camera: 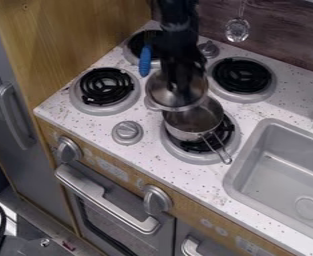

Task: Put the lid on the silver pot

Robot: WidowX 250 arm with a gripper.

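Note:
The black gripper (180, 89) comes down from the top edge, just behind and left of the silver pot (193, 122). It is shut on the silver lid (160, 96), whose knob is hidden behind the dark fingers. The lid looks tilted, and its front right edge overlaps the pot's back left rim in the view. Most of the pot's mouth lies uncovered. The pot stands upright on the front right burner, its wire handle (216, 148) pointing toward the front right.
Other burners are at the left (106, 86), back right (242, 76) and back left, where a blue-handled utensil (145, 61) lies. A stove knob (127, 132) sits left of the pot. The grey sink (289, 172) is at the right, and the back wall rises behind.

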